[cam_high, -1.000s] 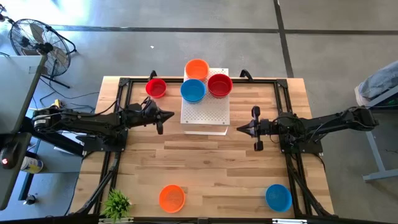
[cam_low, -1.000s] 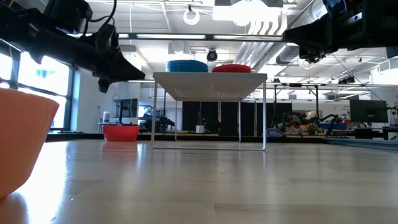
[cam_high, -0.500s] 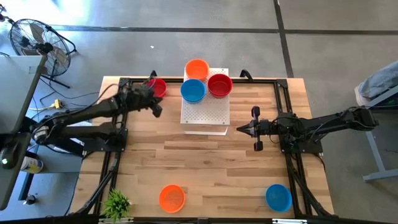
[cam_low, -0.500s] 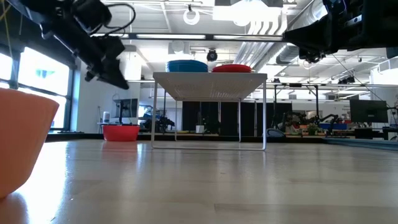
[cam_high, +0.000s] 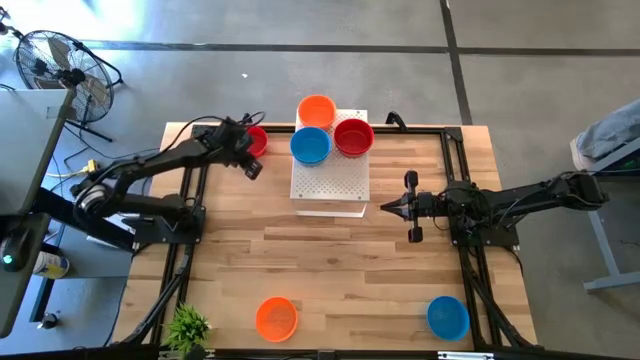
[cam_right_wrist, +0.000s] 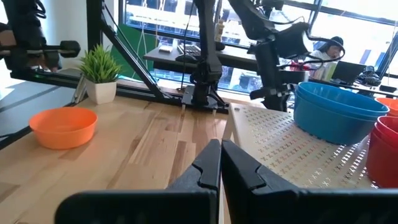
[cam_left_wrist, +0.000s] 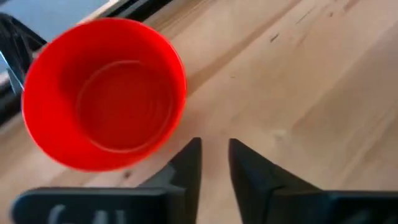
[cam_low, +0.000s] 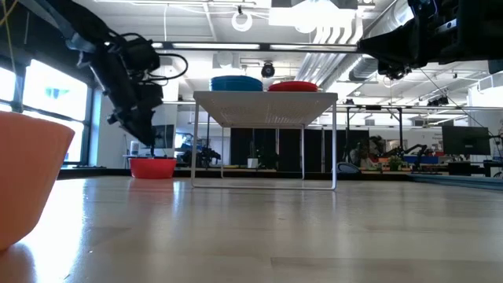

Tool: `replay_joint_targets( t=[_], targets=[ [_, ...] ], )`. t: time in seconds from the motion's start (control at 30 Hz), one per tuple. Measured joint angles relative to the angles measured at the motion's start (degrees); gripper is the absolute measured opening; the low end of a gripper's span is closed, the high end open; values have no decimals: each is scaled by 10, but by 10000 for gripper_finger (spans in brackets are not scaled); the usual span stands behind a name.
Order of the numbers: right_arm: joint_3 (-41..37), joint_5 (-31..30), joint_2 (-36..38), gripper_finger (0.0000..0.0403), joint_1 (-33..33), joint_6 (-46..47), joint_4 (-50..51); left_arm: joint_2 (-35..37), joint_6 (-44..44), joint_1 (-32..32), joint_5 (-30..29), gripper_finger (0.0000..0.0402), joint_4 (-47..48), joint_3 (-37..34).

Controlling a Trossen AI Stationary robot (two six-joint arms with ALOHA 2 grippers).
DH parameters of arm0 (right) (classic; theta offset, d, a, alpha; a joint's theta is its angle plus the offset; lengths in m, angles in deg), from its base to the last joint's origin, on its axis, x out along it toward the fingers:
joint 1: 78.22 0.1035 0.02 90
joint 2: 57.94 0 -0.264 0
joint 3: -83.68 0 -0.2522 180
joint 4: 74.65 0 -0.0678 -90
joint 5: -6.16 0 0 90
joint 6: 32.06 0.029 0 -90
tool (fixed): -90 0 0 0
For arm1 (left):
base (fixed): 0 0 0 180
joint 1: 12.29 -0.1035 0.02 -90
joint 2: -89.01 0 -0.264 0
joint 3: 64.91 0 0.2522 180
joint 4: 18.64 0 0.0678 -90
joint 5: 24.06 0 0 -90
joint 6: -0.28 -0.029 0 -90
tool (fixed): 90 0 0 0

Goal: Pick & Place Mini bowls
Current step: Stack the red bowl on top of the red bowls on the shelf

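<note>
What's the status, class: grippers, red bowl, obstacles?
Left gripper above red bowl, fingers parted, empty. Right gripper shut, waiting beside board. Nothing in the way.

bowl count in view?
At least 8. At least five on the white board: orange, stacked blues, stacked reds. One red on the table beside the left claw. Orange and blue at the near edge.

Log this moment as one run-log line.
left gripper: jaws parted beside small glossy red plastic bowl | right gripper: shut, waiting by white perforated board
</note>
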Motion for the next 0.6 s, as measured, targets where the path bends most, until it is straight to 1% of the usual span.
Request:
replay_joint_targets(
  t=[0.13, 0.23, 0.3, 0.43, 0.6],
  targets=[
    [0, 0, 0, 1, 0, 0, 1, -45, -38, 0, -4, 126, -5, 36],
    [0, 0, 0, 2, 0, 0, 10, -82, -63, 0, -21, 146, 0, 54],
    [0, 0, 0, 2, 0, 0, 13, -104, -76, 0, -39, 150, -4, 62],
    [0, 0, 0, 1, 0, -3, 13, -142, -97, 0, -52, 152, -15, 67],
    [0, 0, 0, 1, 0, -4, 13, -175, -109, 0, -78, 151, -43, 67]
  ],
)
